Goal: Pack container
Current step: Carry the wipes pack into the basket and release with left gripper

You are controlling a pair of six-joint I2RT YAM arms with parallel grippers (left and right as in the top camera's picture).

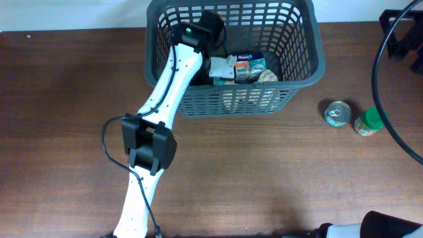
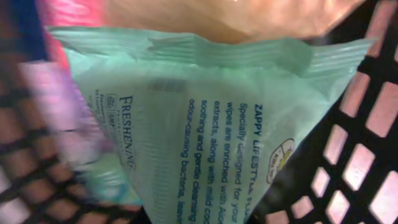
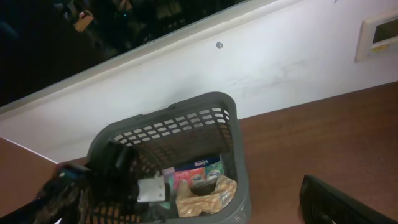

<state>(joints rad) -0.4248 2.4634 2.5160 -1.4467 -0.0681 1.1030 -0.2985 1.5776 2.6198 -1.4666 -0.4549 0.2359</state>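
Jaws, left gripper (image 1: 221, 67): nearly shut, pinching pale green wipes packet, buried inside container (image 1: 301, 73) among packets
Jaws, right gripper (image 3: 339, 199): wide open, only dark edge in right wrist view
Container: upright, far centre of table (image 1: 66, 99)
Left arm (image 1: 165, 92): reaching over near wall into container
Pale green wipes packet (image 2: 205, 124): filling left wrist view, against lattice wall
Tin can (image 1: 338, 113), green-lidded jar (image 1: 368, 122): on table right of container, just beside each other

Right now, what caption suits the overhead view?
Left arm reaches into the basket; tin can and green-capped jar stand outside on the table.
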